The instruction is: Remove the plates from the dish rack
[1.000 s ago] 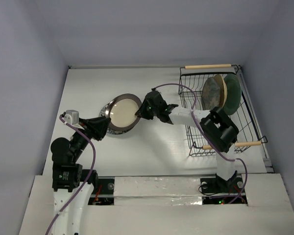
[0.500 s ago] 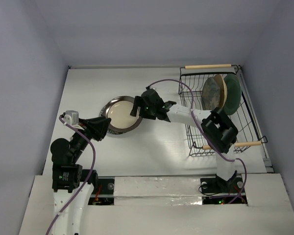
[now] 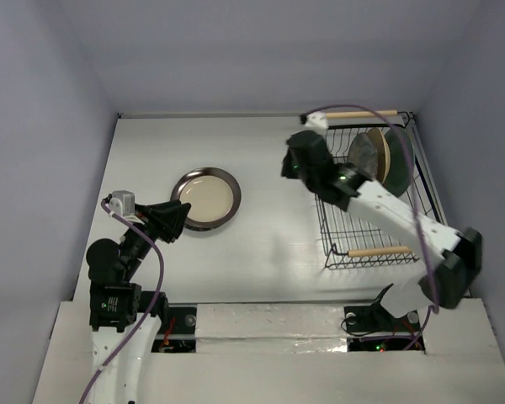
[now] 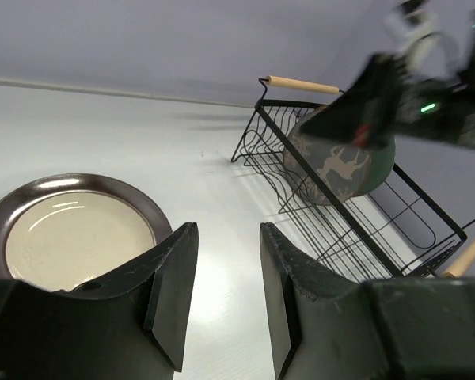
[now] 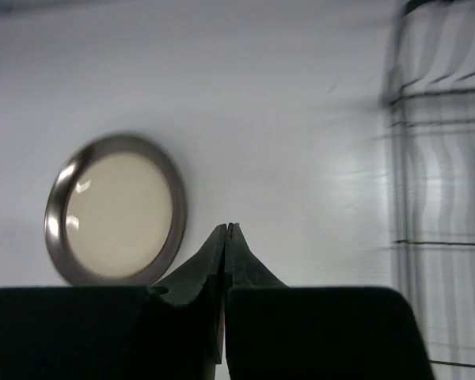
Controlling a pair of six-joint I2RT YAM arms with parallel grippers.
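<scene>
The tan plate with a dark rim (image 3: 206,198) lies flat on the table left of centre; it also shows in the left wrist view (image 4: 77,237) and the right wrist view (image 5: 117,208). The dark brown patterned plate (image 3: 364,158) and the teal plate (image 3: 401,160) stand upright in the black wire dish rack (image 3: 332,231), which also shows in the left wrist view (image 4: 356,229). The white and blue plate is hidden. My right gripper (image 3: 290,164) is shut and empty, raised between the tan plate and the rack. My left gripper (image 3: 178,219) is open and empty just near-left of the tan plate.
The rack's wooden handles are at its far end (image 3: 358,114) and near end (image 3: 380,251). The right arm's forearm crosses above the rack's near half. Walls enclose the table on the left, back and right.
My right gripper let go of the tan plate, which now lies flat on the table, then rose and swung right toward the rack. The left arm has not moved.
</scene>
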